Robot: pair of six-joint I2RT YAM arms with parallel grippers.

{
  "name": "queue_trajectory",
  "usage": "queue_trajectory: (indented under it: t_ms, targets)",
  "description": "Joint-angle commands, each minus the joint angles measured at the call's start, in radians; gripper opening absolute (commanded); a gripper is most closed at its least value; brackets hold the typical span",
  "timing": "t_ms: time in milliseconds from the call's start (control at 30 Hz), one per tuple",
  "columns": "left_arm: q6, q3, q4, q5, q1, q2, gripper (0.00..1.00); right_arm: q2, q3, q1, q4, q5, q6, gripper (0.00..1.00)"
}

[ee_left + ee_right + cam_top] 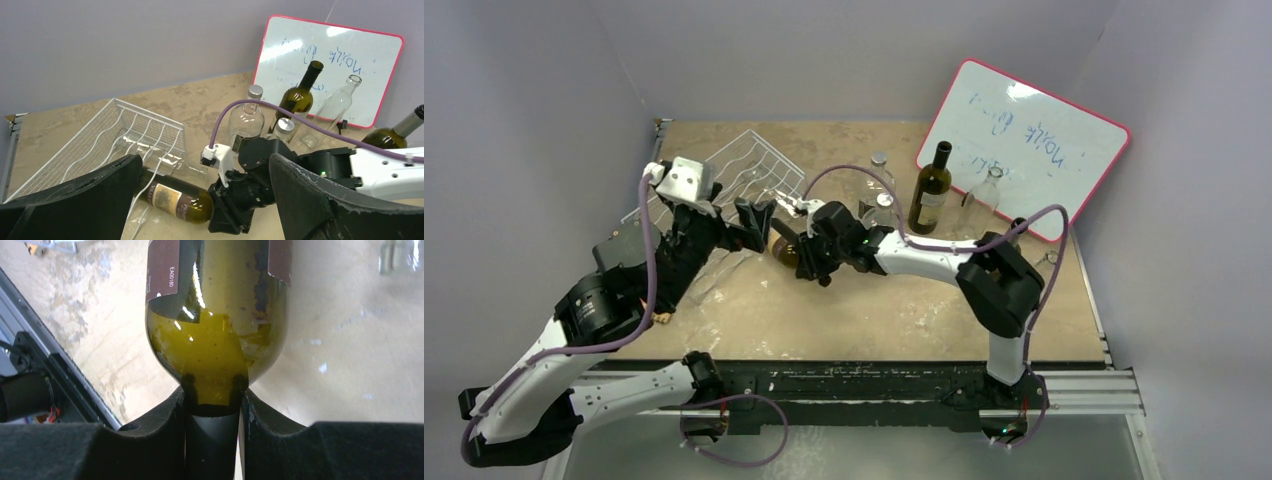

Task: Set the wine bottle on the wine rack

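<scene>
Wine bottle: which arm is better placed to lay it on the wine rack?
Probably the right. Its jaws clamp the wine bottle at the neck, and the wine rack lies just beyond. The left jaws stand open, holding nothing.

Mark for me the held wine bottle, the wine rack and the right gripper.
wine bottle (175, 199): left wrist view, on its label.
wine rack (115, 135): left wrist view, on its wire grid.
right gripper (212, 402): right wrist view, between fingertips at the neck.
</scene>
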Motion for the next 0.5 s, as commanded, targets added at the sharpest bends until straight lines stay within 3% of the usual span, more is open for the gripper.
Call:
queue_trajectory:
  t_ms: [0, 233, 467]
  targets:
    - [-0.018, 0.06, -0.017, -0.041, 0.001, -0.025, 1.0, 0.038, 0.161, 0.012, 0.264, 0.033, -0.017, 0.0]
    - [-0.004, 0.07, -0.05, -0.074, 0.002, -0.036, 1.0, 0.151, 0.243, 0.016, 0.361, 0.104, -0.061, 0.0]
    - [0.006, 0.089, -0.07, -0.121, 0.001, -0.031, 1.0, 0.251, 0.37, 0.032, 0.311, 0.206, -0.154, 0.0]
